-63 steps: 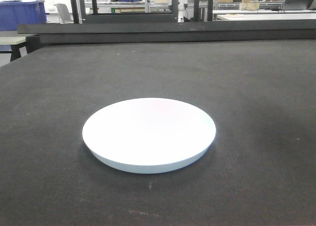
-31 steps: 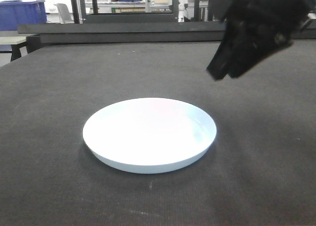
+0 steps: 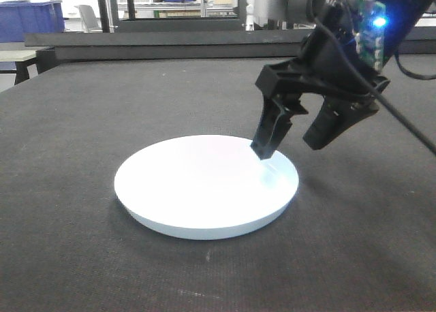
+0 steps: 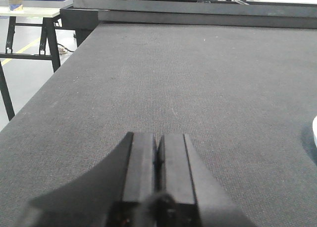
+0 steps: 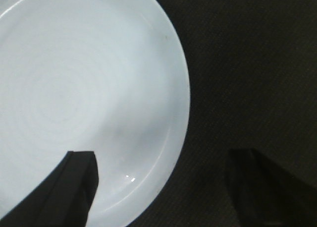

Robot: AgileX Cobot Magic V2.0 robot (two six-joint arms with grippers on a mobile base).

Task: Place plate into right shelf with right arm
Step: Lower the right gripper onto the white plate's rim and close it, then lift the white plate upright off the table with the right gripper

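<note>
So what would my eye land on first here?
The bright white plate, lying in the middle of the dark table. Just above its right edge hovers the robot's black right hand, open, one finger over the plate and one past the rim, a blue light glowing above it.

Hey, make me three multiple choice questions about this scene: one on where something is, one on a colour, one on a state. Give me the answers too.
1. Where is the right claw?
A. Over the rim of the plate, one finger on each side.
B. Far left of the plate.
C. Lying flat in the plate's middle.

2. What colour is the plate?
A. Blue.
B. Red.
C. White.

3. How is the left claw?
A. Wide open.
B. Shut, empty.
C. Shut on the plate.

Answers:
1 A: the right wrist view shows one finger over the plate and the other over the dark mat.
2 C: it is plain white in every view.
3 B: its fingers meet with nothing between them.
</note>
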